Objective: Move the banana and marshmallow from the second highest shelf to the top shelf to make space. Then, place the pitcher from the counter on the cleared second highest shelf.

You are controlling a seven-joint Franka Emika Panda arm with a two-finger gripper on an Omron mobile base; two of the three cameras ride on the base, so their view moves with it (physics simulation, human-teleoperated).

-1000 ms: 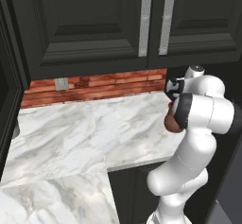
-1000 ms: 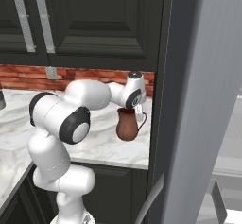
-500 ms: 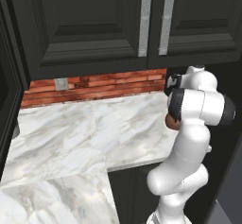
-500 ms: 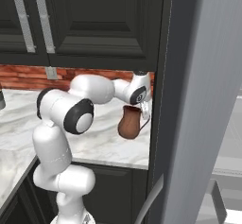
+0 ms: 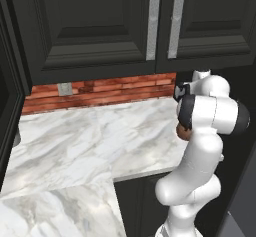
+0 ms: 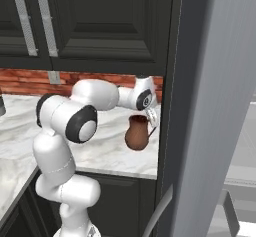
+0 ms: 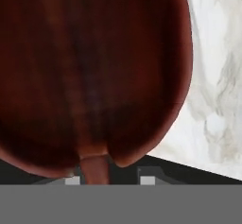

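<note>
Pitcher [image 5: 183,132] peeks out in the left base view as a reddish sliver behind the arm's elbow, at the right end of the surface [image 5: 95,141]; the arm hides the rest, so contact there cannot be judged.

From the right base view the pitcher [image 6: 136,133] hangs under the end effector [image 6: 150,120], which comes down at its loop handle on the side nearest the grey wall [image 6: 200,106]. Its belly seems to sit slightly above the marble surface [image 6: 107,151] — lifted or just about to be, though I cannot tell for sure.

In the hand view the pitcher [image 7: 90,72] looms right in front of the camera, its handle strip running down between the two fingertips [image 7: 72,180]. The tips stand part-way in, apparently pinching the handle; whether the clamp is firm is not visible.

Risks, as I judge them: a grip on a thin handle lets the heavy belly swing or rotate — it could slip out mid-lift. The wall is just beside the pitcher, so a sideways swing could knock it loose.
</note>
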